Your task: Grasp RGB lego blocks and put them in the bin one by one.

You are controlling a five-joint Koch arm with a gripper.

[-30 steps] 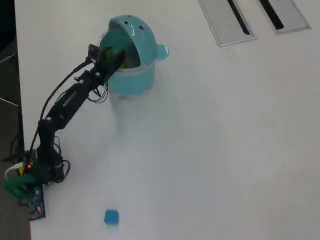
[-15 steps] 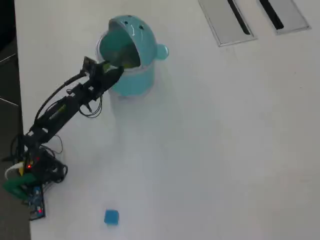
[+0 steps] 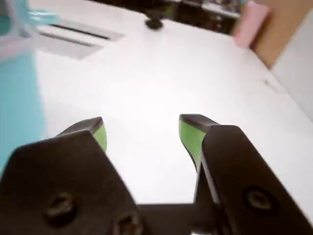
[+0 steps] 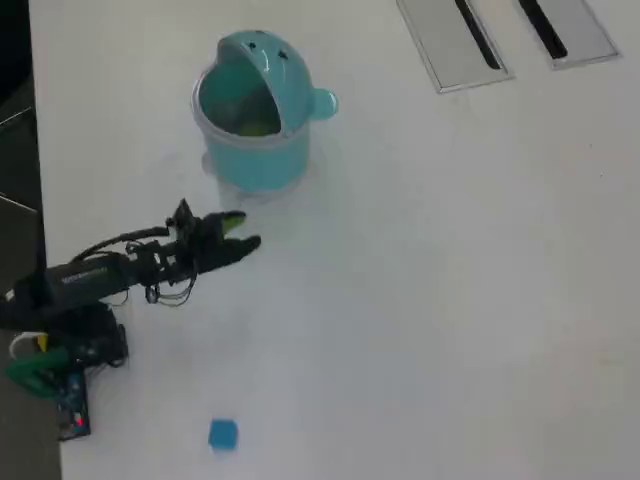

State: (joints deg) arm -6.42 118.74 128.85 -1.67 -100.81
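Blue block (image 4: 223, 434) on white table (image 4: 450, 300)

No readable text, label, brand, number or sign anywhere in either view. Only small dark dots on the bin's domed lid (image 4: 262, 52), not characters. Nothing printed on the table (image 4: 450, 300) or the grey slotted panels (image 4: 505, 35).
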